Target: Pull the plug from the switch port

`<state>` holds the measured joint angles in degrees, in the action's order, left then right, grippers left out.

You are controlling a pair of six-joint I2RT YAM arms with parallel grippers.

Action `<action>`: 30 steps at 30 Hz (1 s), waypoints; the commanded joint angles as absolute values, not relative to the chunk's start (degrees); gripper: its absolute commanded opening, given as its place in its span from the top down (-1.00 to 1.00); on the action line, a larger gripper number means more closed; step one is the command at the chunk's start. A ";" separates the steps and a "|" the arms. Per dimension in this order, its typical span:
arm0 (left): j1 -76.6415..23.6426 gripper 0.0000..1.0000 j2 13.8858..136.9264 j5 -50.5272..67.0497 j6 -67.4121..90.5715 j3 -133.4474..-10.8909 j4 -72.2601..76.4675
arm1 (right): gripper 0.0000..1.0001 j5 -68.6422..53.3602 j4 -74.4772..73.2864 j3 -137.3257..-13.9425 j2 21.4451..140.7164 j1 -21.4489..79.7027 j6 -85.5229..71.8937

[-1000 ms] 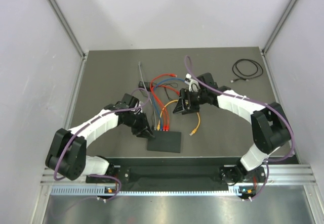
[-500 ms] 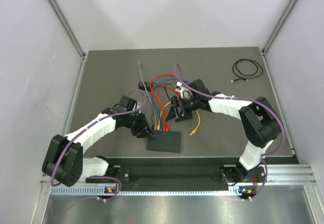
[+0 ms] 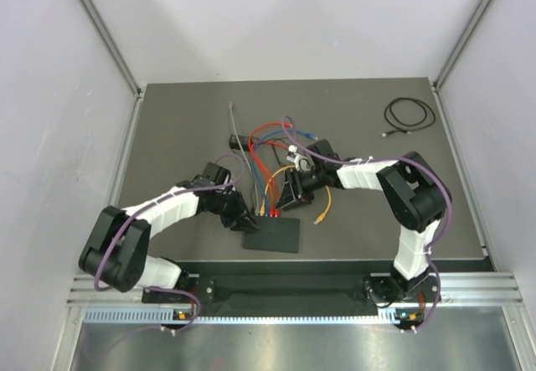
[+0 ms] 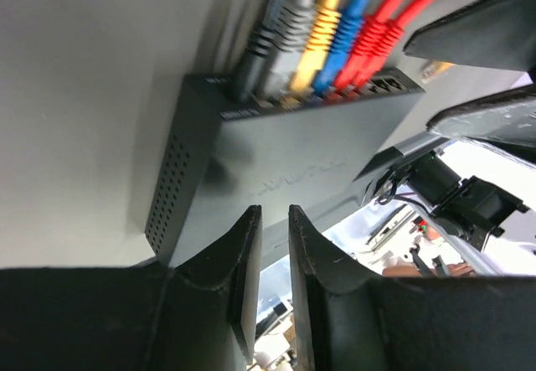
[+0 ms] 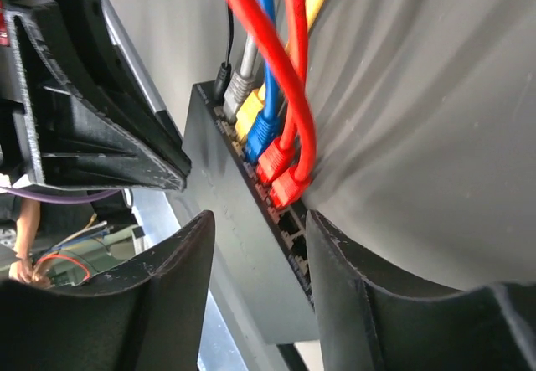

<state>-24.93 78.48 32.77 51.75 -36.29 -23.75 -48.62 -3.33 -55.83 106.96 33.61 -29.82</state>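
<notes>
Left hand point(image 4: 268, 220) tilts at a corner of the switch point(image 4: 285, 170), barely parted (gripping nothing). Right hand point(image 5: 258, 224), partly open, faces the red plugs point(image 5: 280, 174).

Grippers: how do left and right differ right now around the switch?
Gap: the left gripper has its fingers nearly together, while the right gripper has its jaws partly open.
Place: the left gripper is at the left end of the switch. The right gripper is over the switch's socket edge, with the red plugs just ahead of its fingertips, untouched.
Shared: both are black and low by the switch, and neither plainly grips anything.
</notes>
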 commanded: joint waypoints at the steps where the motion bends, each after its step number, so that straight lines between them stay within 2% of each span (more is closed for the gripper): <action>1: -24.70 0.52 80.15 33.66 53.00 -35.77 -20.83 | 0.05 -50.80 2.81 -55.28 108.80 34.37 -30.14; 5: -24.70 0.53 81.21 33.57 52.91 -35.51 -20.92 | 0.14 -51.15 4.39 -54.93 109.77 34.45 -31.29; 20: -24.70 0.53 82.79 32.08 51.86 -35.86 -22.85 | 0.14 -51.33 11.51 -51.85 110.83 34.37 -35.95; 30: -24.70 0.53 84.28 32.25 51.86 -35.42 -22.15 | 0.38 -52.73 15.11 -51.42 113.29 34.28 -36.21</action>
